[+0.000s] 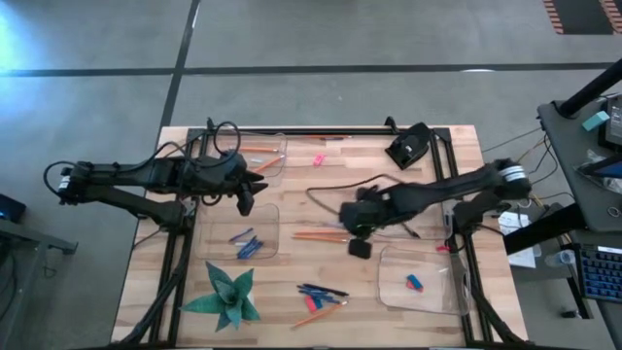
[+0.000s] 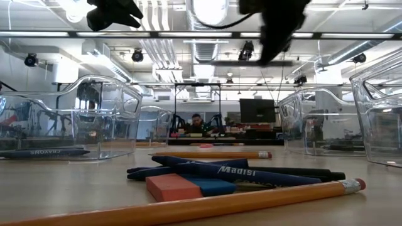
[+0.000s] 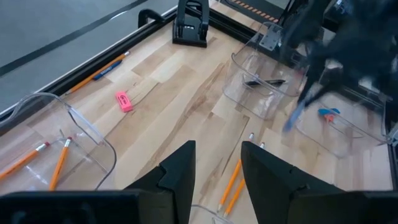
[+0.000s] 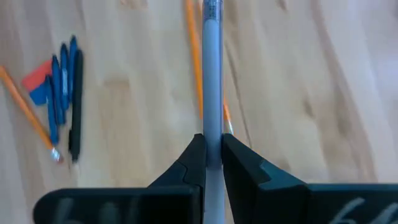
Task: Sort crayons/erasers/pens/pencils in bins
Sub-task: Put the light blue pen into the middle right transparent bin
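My right gripper [image 4: 212, 143] hangs above the table's middle [image 1: 358, 228], shut on a grey-blue pen [image 4: 212, 74]. In the left wrist view the pen [image 3: 295, 117] hangs below it. My left gripper [image 3: 217, 149] [image 1: 247, 191] waits open and empty over the left bins. Orange pencils lie in the far left bin [image 1: 264, 156]. Blue crayons lie in the near left bin [image 1: 249, 239]. A blue eraser [image 1: 415, 283] lies in the near right bin [image 1: 389, 267]. A fourth bin [image 3: 261, 93] holds a dark pen. Two loose pencils [image 1: 321, 234] and a pink eraser [image 1: 318, 159] lie on the table. My right gripper pinches the grey-blue pen between its two fingers [image 4: 198, 155], on its sides just behind the fingertips [image 4: 212, 127]. The pen runs along the fingers and sticks out past their tips. The fingers slant down from the right. The pen is lifted clear of the table.
Near the front edge lies a pile of blue crayons, a black pen, a pink and a blue eraser and a pencil [image 1: 321, 295]. A green paper star [image 1: 227, 297] sits at the front left. A black stand [image 1: 408, 146] sits at the far edge, and a cable [image 1: 335, 187] runs across the middle.
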Controlling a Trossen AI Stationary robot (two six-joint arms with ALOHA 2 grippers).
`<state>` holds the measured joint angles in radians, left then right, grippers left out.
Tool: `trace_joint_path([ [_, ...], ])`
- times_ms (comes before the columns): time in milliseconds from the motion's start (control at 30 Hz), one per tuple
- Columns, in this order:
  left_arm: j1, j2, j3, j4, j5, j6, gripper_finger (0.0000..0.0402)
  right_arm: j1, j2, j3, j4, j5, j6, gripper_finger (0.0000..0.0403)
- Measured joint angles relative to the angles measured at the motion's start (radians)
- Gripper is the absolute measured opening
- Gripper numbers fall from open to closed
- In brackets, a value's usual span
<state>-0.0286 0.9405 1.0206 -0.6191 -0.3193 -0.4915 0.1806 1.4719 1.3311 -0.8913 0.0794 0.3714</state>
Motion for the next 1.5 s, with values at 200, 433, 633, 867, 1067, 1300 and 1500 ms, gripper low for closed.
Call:
trace_joint_path([
  [200, -0.001, 0.001, 0.0, -0.001, 0.001, 0.0, 0.0115, 0.0, -0.18, -0.09, -0.254, 0.056, 0.18, 0.0028],
  [433, 0.0, 0.001, -0.008, -0.001, 0.001, 0.005, 0.0115, 0.0, -0.363, -0.308, -0.298, 0.063, 0.394, 0.0028],
  [633, 0.0, 0.001, -0.014, 0.001, 0.001, 0.007, 0.0115, 0.0, -0.433, -0.536, -0.238, 0.066, 0.525, 0.0028],
  [867, 0.0, 0.003, -0.014, 0.009, -0.006, 0.006, 0.0115, 0.0, -0.435, -0.667, -0.094, 0.073, 0.562, 0.0029],
  [1067, 0.0, 0.004, -0.014, 0.009, -0.029, 0.006, 0.0115, 0.0, -0.422, -0.717, -0.082, 0.085, 0.58, 0.0043],
  [1300, 0.0, 0.005, -0.014, 0.009, -0.029, 0.006, 0.0115, 0.0, -0.425, -0.743, -0.07, 0.085, 0.618, 0.0053],
  [1500, 0.0, 0.005, -0.014, 0.009, -0.029, 0.006, 0.0115, 0.0, -0.425, -0.744, -0.068, 0.085, 0.632, 0.0054],
])
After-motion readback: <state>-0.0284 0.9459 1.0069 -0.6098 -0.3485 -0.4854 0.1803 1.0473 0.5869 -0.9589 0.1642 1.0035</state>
